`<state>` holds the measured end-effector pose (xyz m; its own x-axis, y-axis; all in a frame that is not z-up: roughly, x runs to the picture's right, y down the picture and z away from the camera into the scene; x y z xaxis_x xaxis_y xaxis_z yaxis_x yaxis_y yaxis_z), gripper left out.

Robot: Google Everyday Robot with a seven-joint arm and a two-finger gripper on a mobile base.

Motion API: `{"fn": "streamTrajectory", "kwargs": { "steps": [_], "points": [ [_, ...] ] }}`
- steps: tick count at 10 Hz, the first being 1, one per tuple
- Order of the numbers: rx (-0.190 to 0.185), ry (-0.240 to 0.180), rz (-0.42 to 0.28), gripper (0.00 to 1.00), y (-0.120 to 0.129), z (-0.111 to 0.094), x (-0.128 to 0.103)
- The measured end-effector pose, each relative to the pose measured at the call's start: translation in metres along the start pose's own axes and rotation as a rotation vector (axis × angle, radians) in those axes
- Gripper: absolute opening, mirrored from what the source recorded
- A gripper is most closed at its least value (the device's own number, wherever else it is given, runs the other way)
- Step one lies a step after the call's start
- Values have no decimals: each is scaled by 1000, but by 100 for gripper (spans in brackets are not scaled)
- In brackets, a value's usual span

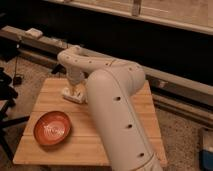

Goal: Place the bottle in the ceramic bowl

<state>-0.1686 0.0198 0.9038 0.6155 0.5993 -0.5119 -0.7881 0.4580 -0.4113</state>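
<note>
Camera view: jaws, bottle (pixel 70 95) behind arm (pixel 117 107)

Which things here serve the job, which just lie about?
Job: small pale bottle, back left on wooden table; end effector, down at the bottle; glossy orange-red ceramic bowl, front left.
Lying about: white object on far ledge; blue box on floor.

Light: dim, warm; arm (pixel 117 95) right of gripper (pixel 75 91) is brightest.
Gripper: low over table (pixel 47 97), far side, shaded beneath.
Glare: faint sheen on bowl (pixel 52 128), front-left of gripper.
Background: near black behind gripper.
</note>
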Motion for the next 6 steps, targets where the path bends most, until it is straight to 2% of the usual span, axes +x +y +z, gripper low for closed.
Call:
{"fn": "streamTrajectory", "kwargs": {
  "steps": [2,6],
  "points": [
    [-8,20,-13,65,-3,14,-3],
    [-36,66,-38,65,9,43,-4]
  ]
}}
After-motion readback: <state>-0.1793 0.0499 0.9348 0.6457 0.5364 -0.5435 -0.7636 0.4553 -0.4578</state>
